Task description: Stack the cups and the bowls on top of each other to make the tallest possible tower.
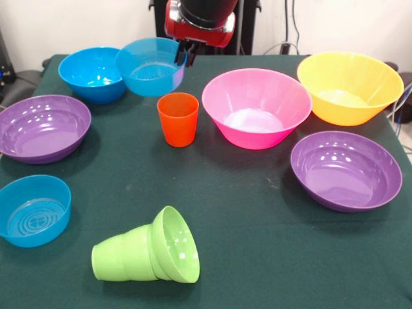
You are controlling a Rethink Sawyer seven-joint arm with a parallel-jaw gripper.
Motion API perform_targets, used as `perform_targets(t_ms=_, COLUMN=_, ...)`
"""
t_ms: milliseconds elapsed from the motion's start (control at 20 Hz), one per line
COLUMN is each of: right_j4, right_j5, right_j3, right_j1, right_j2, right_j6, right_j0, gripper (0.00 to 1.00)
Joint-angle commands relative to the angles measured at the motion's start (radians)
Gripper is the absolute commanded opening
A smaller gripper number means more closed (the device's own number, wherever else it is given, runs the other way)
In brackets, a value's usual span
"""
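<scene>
My gripper comes down at the top centre and is shut on the right rim of a blue bowl, which hangs tilted above the table. Just below and to the right of it the orange cup stands upright. A second blue bowl sits at the far left, partly behind the held one, and a third blue bowl is at the near left. The lime green cup lies on its side at the front with the small green bowl over its mouth.
The pink bowl stands right of the orange cup, with the yellow-orange bowl behind it to the right. One purple bowl rests at the left edge and another purple bowl at the right. The green table cloth covers the table.
</scene>
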Motion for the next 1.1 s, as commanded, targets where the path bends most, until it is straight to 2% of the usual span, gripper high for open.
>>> perform_targets(t_ms=50, right_j4=-0.004, right_j5=-0.042, right_j3=-0.097, right_j1=0.107, right_j2=0.044, right_j6=0.158, right_j0=0.030, gripper=0.00)
perform_targets(t_ms=350, right_j4=0.016, right_j5=-0.026, right_j3=-0.175, right_j1=0.162, right_j2=0.039, right_j6=0.171, right_j0=0.046, gripper=0.00)
perform_targets(t_ms=650, right_j4=0.031, right_j5=0.003, right_j3=-0.201, right_j1=0.154, right_j2=0.034, right_j6=0.158, right_j0=0.054, gripper=0.00)
perform_targets(t_ms=850, right_j4=0.042, right_j5=0.017, right_j3=-0.192, right_j1=0.138, right_j2=0.029, right_j6=0.159, right_j0=0.064, gripper=0.00)
perform_targets(t_ms=1100, right_j4=0.049, right_j5=-0.017, right_j3=-0.123, right_j1=0.104, right_j2=0.015, right_j6=0.167, right_j0=0.074, gripper=0.00)
